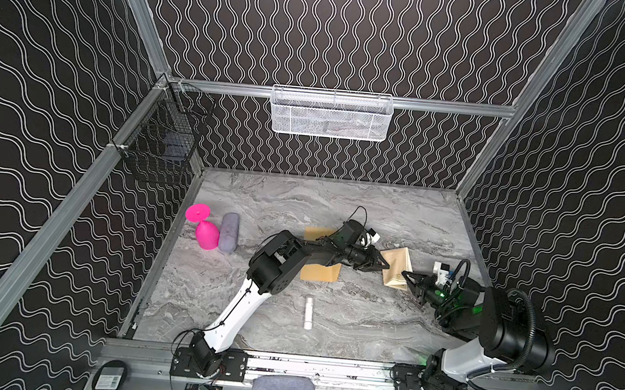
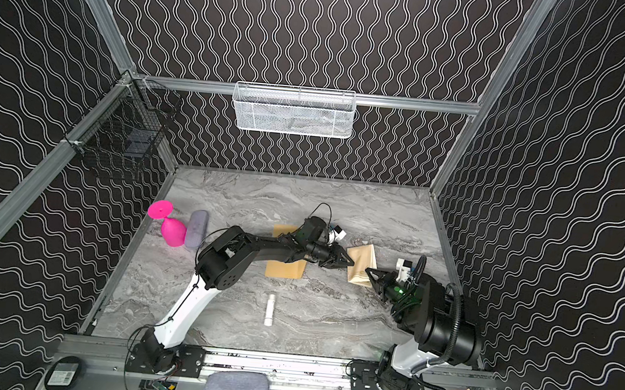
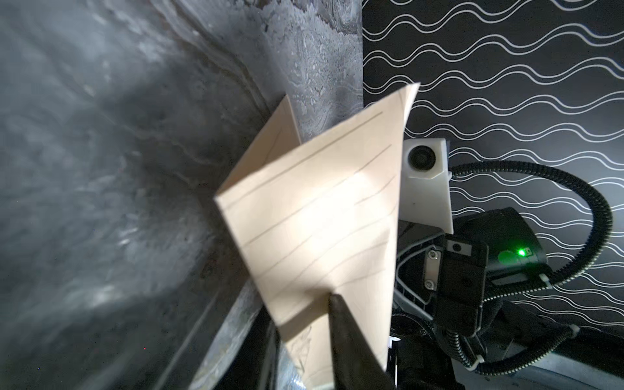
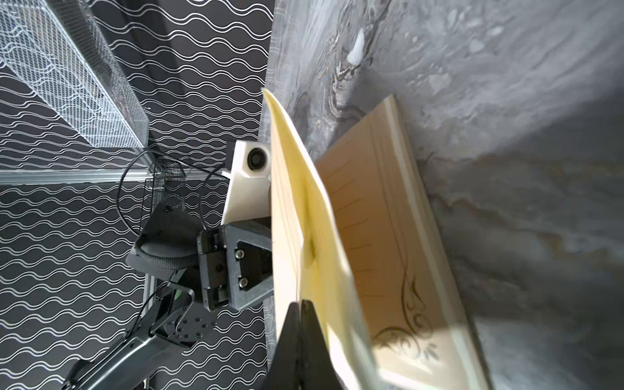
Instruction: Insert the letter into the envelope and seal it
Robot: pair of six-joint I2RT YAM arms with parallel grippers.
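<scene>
Folded letter (image 1: 397,269) pinched from one side: left end effector (image 1: 387,266) still closing on its left edge, right end effector (image 1: 405,274) closed on its near corner. Envelope (image 1: 319,273) lies flat on the tabletop (image 1: 341,206) to the letter's left, under the left arm (image 1: 317,250), long axis near-to-far; left arm nearer it

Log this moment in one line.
left gripper: partly open, closing on letter | right gripper: shut on letter | letter: folded, held by right gripper | envelope: flat on table, apart from letter
</scene>
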